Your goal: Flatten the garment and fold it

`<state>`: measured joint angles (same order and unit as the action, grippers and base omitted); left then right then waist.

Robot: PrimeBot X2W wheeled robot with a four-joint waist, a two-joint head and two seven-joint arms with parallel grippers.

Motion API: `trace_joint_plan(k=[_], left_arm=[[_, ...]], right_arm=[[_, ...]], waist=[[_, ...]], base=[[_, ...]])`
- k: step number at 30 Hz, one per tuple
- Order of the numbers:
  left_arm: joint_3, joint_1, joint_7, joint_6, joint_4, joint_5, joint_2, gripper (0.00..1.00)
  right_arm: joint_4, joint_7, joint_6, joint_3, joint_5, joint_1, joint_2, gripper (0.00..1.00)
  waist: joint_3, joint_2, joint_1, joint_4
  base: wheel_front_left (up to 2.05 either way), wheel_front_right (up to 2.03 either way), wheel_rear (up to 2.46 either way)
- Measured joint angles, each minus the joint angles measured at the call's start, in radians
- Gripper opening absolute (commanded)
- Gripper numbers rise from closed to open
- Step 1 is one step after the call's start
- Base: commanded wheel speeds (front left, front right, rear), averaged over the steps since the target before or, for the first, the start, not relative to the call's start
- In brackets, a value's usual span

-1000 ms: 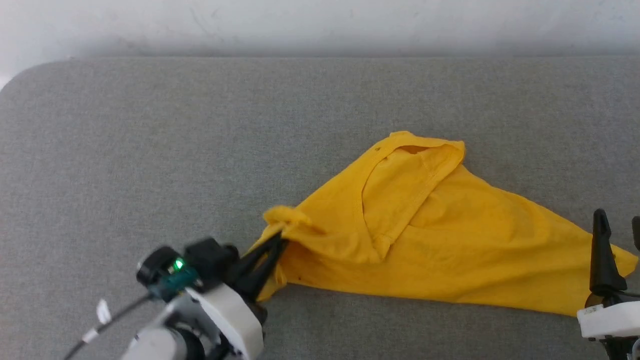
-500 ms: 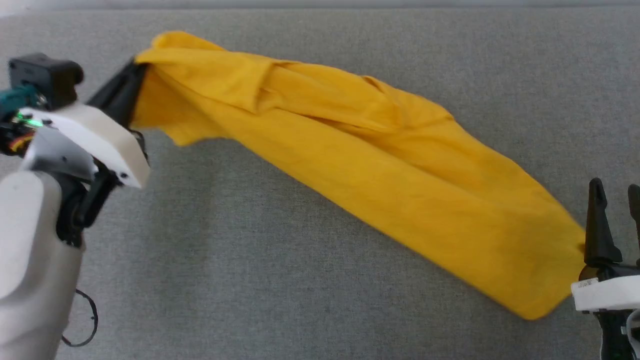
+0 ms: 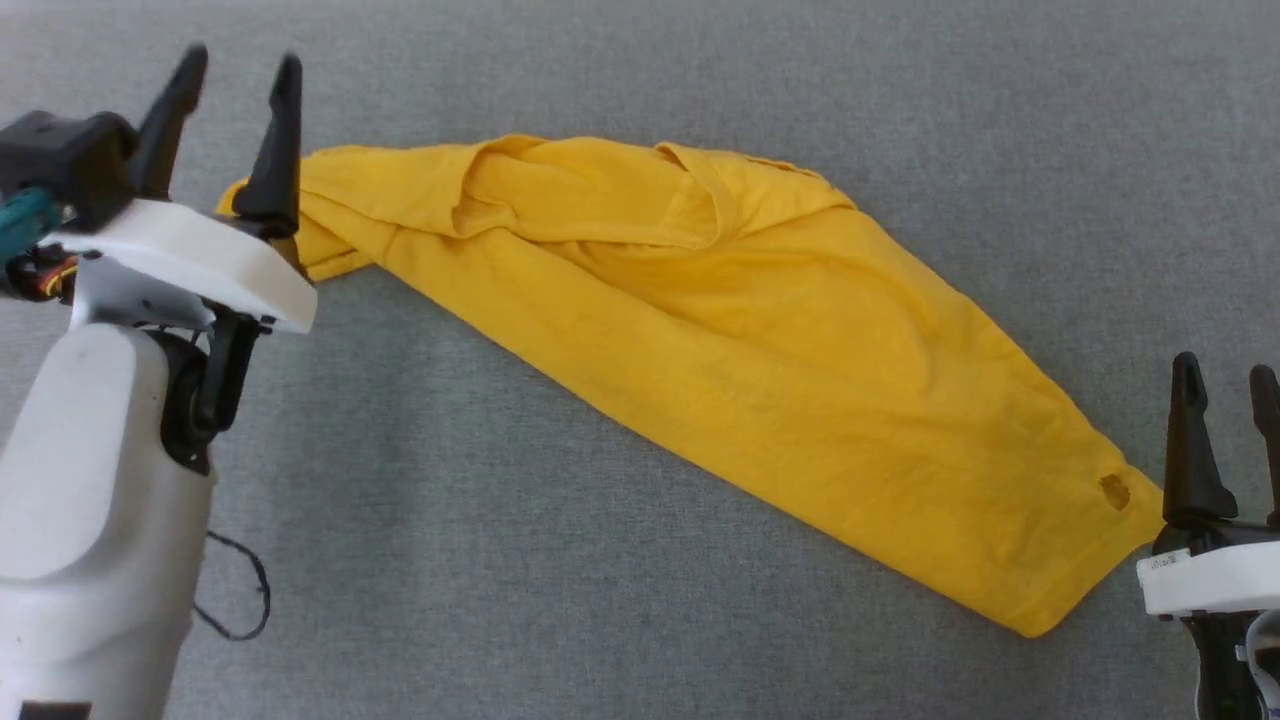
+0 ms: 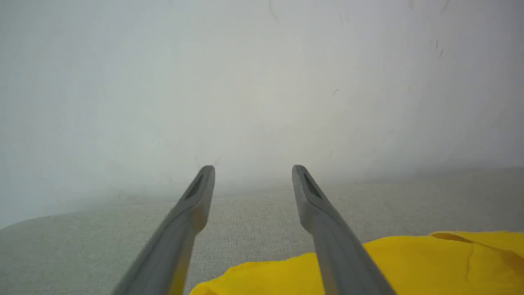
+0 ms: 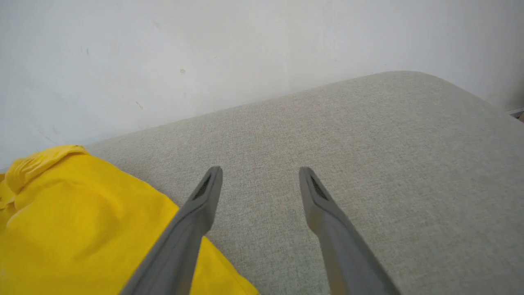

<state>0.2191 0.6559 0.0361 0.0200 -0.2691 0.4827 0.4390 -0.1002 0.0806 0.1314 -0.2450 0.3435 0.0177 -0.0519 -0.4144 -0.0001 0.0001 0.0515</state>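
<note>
Well, the garment point(image 3: 760, 350) is lying stretched out as a long, rumpled yellow band across the grey padded surface point(image 3: 640, 620), running slantwise from the robot's far left down towards its near right. It is showing only plain mustard yellow, with folds bunching up at the far-left end, where a ribbed neckline point(image 3: 712, 190) is curling over. Near the lower right corner, close to the hem, a small hole point(image 3: 1113, 490) is showing through the cloth.

The left gripper point(image 3: 243, 62) is standing with its two dark fingers spread apart and pointing away from the robot, gripping nothing. Its inner finger is crossing in front of the garment's bunched left tip, and from the left wrist camera the yellow cloth is lying low beside and under that finger rather than being pinched. A thin dark cable point(image 3: 240, 600) is looping beside the pale forearm.

The right gripper point(image 3: 1225, 368) is likewise gaping wide and empty, sitting just beside the garment's lower right corner, over bare grey fabric. A pale wall point(image 5: 163, 49) is rising behind the surface's rounded far edge.
</note>
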Motion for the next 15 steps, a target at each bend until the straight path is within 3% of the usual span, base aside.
trace_joint_plan(k=[7,12,15], left_arm=[[-0.043,-0.201,0.187,-0.073,0.245,-0.003,-0.061,1.0],[-0.093,-0.455,0.22,-0.161,0.45,-0.047,-0.124,1.0],[-0.111,-0.602,0.221,-0.185,0.548,-0.091,-0.183,1.0]], right_arm=[[0.001,-0.031,0.0,-0.001,-0.009,-0.023,0.0,1.0],[0.0,-0.053,0.0,0.016,-0.009,-0.05,0.0,1.0],[-0.001,-0.063,0.0,0.025,-0.009,-0.063,0.0,1.0]], waist=[[0.074,0.0,-0.0002,-0.036],[0.129,0.0,-0.0003,-0.065],[0.156,0.0,-0.0004,-0.079]], base=[[0.0,0.0,0.0],[0.0,0.0,0.0],[0.0,0.0,0.0]])
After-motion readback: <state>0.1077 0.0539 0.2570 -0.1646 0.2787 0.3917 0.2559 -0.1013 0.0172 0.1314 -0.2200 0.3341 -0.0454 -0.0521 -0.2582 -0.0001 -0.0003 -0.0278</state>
